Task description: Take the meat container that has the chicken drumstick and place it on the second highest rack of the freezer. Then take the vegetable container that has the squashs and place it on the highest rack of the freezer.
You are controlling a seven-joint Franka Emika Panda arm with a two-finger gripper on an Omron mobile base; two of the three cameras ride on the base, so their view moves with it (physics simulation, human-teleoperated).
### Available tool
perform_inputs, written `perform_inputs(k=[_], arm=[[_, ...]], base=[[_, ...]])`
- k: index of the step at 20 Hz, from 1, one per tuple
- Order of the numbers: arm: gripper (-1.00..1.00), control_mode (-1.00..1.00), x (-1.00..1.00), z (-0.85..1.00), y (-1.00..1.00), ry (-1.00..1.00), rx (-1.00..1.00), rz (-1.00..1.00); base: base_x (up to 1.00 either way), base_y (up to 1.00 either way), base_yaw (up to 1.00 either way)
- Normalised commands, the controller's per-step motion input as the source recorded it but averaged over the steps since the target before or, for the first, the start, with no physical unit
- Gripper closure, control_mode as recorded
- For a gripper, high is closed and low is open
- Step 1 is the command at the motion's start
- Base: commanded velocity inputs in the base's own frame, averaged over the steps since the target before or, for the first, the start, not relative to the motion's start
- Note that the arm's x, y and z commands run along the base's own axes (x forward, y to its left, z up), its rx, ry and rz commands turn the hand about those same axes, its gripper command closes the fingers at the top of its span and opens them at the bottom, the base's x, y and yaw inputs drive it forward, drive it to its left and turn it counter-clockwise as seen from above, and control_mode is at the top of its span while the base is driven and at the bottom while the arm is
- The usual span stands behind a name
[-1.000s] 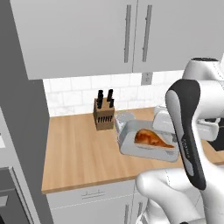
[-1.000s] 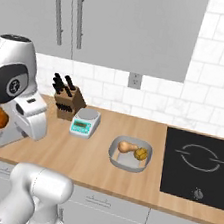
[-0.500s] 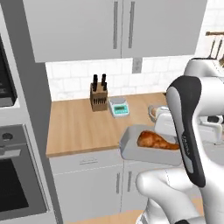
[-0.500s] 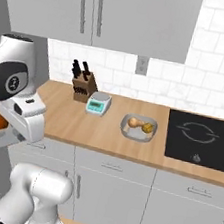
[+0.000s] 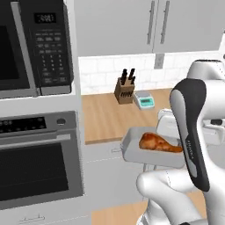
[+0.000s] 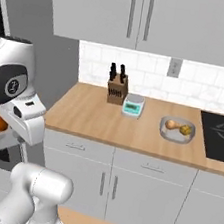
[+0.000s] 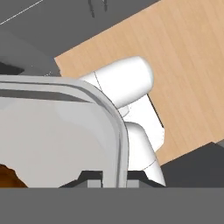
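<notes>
— Where's the meat tray (image 5: 151,151) now?

— Off the bench (image 5: 110,118), hanging in the air at centre-right of the left base view, over the lower cabinet fronts. The fingers (image 7: 117,175) are pinched on its rim; at the bottom of the hand view the tray wall runs up between them.

— And which way does it lie from them?

— It stretches away to the left in that view, long side reaching out from the grip. The drumstick (image 5: 159,143) lies along it, glossy reddish-brown, fat end to the left.

— The freezer?

— I can't pick it out; the oven (image 5: 37,165) and microwave (image 5: 35,48) fill the left side. I'd guess more turning is needed.

— The squash?

— Pale yellow, in its dish (image 6: 177,130) on the bench, at right in the right base view.
</notes>
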Motion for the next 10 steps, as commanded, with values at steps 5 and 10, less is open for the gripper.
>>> perform_inputs(k=[5, 10], arm=[[1.00, 1.00, 0.00, 0.00, 0.00, 0.00, 0.00, 0.00], [1.00, 1.00, 0.00, 0.00, 0.00, 0.00, 0.00, 0.00]], base=[[-0.14, 1.00, 0.00], [-0.27, 1.00, 0.00]])
